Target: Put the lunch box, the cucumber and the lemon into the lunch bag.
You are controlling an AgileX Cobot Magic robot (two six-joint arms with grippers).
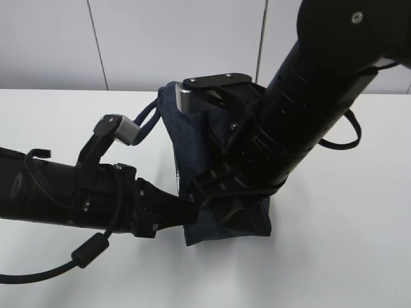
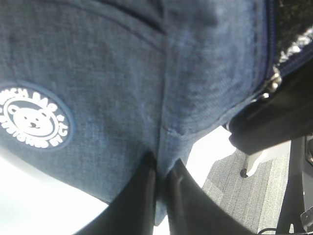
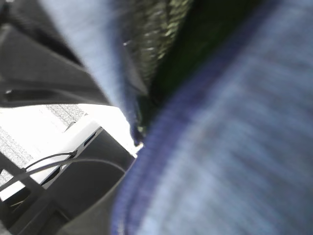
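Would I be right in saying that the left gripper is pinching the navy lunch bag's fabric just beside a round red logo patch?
Not quite: the logo is white, not red, with a bear face on it. The rest holds: the left wrist view shows the left gripper shut on a fold of the navy lunch bag, the patch off to the side.

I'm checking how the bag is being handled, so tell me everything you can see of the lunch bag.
The lunch bag is a boxy, dark navy, denim-like fabric bag standing on the white table, largely hidden behind both arms. A loop handle hangs at its left. One face carries a round white bear logo. A zipper with a metal pull runs along an edge beside shiny lining. The left hand is shut, pinching the fabric's lower edge.
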